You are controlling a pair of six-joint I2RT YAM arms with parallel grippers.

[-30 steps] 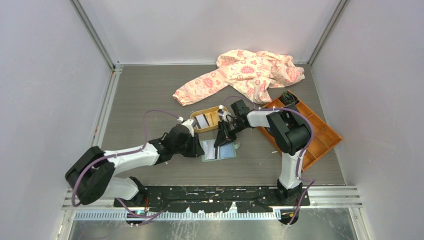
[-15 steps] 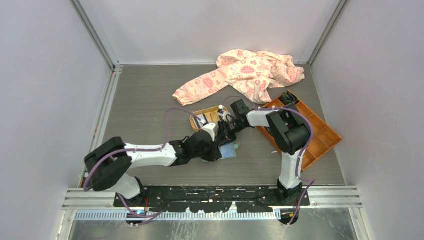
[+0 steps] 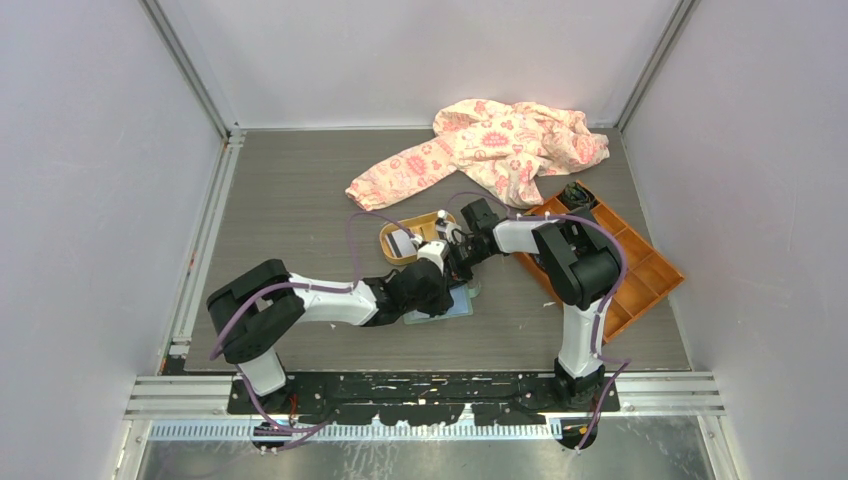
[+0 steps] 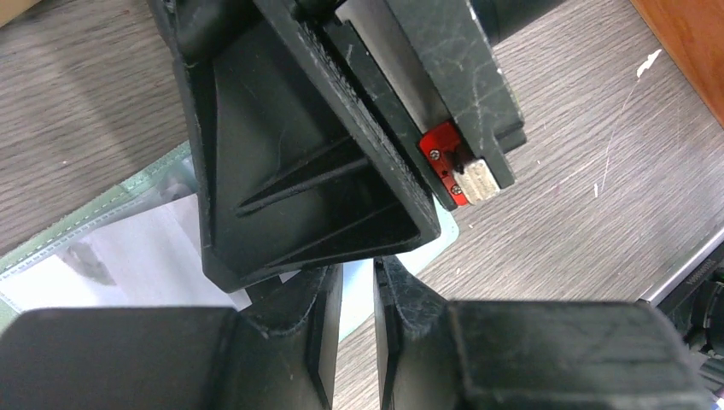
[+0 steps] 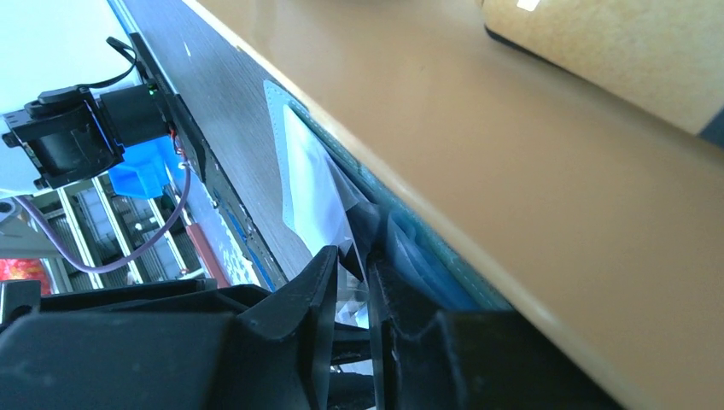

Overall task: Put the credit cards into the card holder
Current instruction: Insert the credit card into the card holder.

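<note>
Above the wallet [image 3: 455, 306] both arms crowd together. My left gripper [image 4: 357, 278] sits low at the wallet's near edge, fingers drawn to a thin slit (whether anything is caught in it I cannot tell). The right gripper [image 5: 359, 265] is pinched on what looks like a thin flap of the wallet. One card [image 4: 119, 248] seems to lie inside the wallet under a clear pocket. Another card [image 3: 402, 243] waits in the oval tray [image 3: 384, 243] just behind the wallet. My worry is contact: the two grippers are almost touching, so a small nudge could knock the flap loose or drag the wallet sideways.
</note>
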